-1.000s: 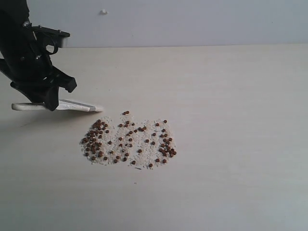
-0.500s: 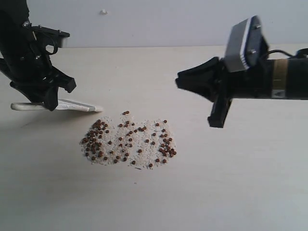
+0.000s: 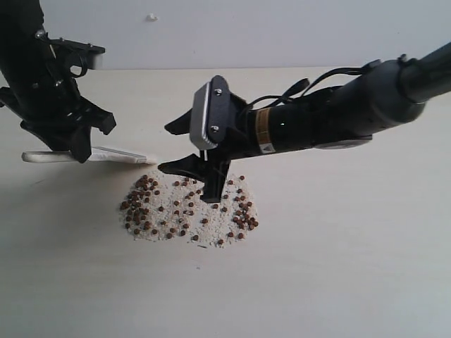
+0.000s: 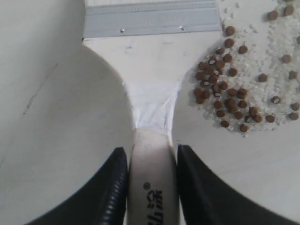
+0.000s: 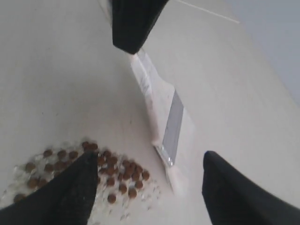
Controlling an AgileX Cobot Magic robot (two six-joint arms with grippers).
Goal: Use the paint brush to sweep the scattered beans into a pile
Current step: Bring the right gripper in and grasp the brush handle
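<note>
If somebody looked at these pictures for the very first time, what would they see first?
Probably the patch of tiny reddish-brown beans and pale crumbs spread in the middle of the cream table. Right above it hangs the black right gripper, jaws wide open and empty. On the left of the wide view, the black left gripper clamps the wooden-handled flat paint brush, bristles close to the beans.

Test bench: pale tabletop (image 3: pixel 352 282), plain wall (image 3: pixel 282 32)
</note>
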